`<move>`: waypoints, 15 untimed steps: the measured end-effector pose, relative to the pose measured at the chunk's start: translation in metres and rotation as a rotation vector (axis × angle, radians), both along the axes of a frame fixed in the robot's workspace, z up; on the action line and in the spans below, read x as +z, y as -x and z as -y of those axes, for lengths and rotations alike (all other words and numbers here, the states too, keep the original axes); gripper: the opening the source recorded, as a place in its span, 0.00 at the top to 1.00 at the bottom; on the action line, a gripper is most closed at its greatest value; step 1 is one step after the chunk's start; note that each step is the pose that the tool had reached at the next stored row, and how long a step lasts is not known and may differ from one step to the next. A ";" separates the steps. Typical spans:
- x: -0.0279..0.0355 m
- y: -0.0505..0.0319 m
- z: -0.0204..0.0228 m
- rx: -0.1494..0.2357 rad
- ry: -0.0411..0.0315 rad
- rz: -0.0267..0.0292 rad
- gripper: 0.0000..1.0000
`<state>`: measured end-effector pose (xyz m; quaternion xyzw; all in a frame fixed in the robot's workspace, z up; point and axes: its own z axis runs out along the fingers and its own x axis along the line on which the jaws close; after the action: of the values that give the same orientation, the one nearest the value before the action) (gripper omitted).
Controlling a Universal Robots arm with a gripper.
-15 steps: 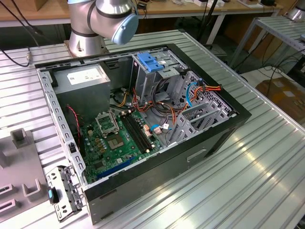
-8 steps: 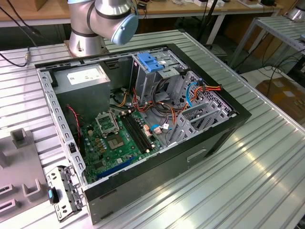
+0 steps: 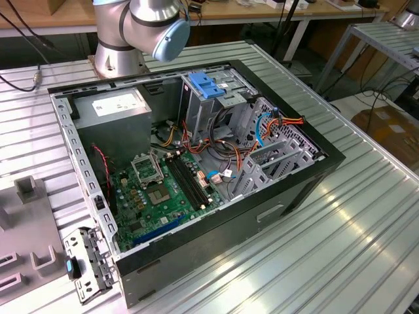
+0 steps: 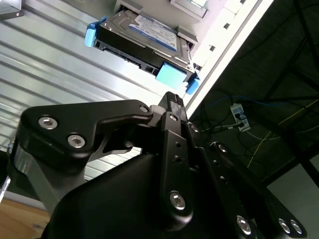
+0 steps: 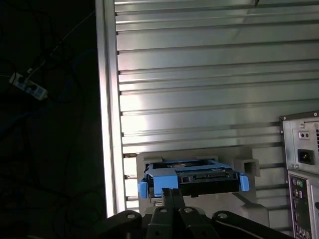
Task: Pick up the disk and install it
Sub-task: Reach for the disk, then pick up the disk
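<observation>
Claw [image 4: 172, 96] closed, empty, near disk [image 4: 144, 35] at ribbed metal table [image 5: 199, 99] edge; dark floor [image 5: 50, 174] beyond.

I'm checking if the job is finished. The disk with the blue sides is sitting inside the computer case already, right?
Not right. The disk with the blue sides is sitting outside the computer case, in a grey holder on the ribbed metal table, just ahead of the end effector. Both wrist views show it.
</observation>
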<state>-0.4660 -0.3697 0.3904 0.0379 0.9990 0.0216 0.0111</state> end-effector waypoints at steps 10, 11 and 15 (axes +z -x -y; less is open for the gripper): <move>0.0000 0.0005 0.0000 0.000 0.0000 0.0000 0.89; 0.0000 0.0006 0.0000 0.000 0.0000 0.0000 0.89; 0.0000 0.0007 0.0000 0.007 0.0000 0.0000 0.89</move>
<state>-0.4667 -0.3697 0.3904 0.0346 0.9991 0.0217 0.0110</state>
